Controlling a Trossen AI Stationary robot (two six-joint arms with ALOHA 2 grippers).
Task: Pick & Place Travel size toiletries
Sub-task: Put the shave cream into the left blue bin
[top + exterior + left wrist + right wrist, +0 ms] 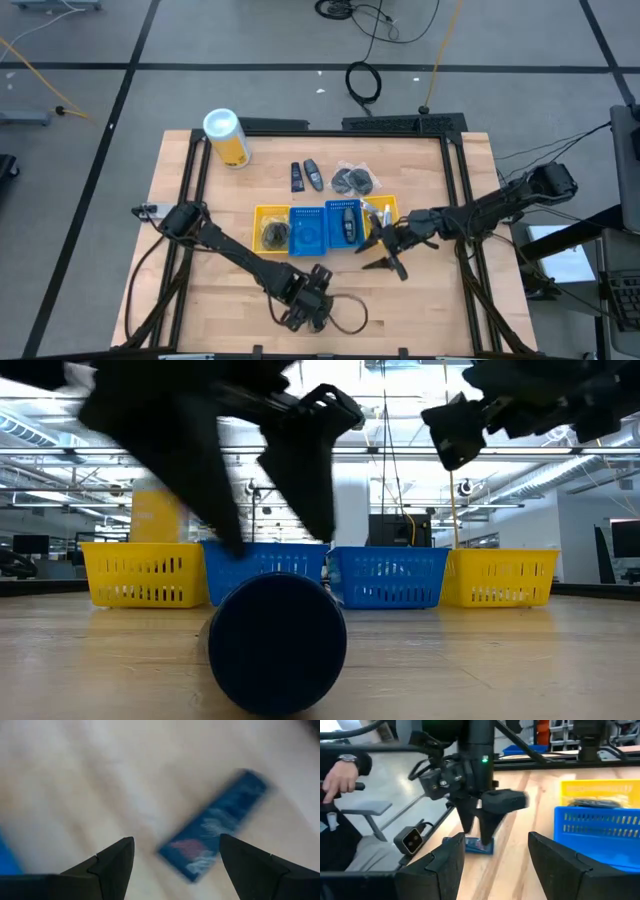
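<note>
Wooden tabletop (pixel 420 300) lower centre: I hung my left gripper (pixel 305 312), fingers spread, over the blue tube (pixel 212 832), ready to grasp; right gripper (pixel 385 255) waited, also spread.

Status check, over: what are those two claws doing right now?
Left end effector open, straddling blue tube on the table. Right end effector open, beside the bins. Nothing blocking.

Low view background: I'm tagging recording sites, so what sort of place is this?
Probably a large open robotics lab or workshop: exposed ceiling beams and strip lights, monitors at distant desks, and cables on the grey floor around the wooden table.
</note>
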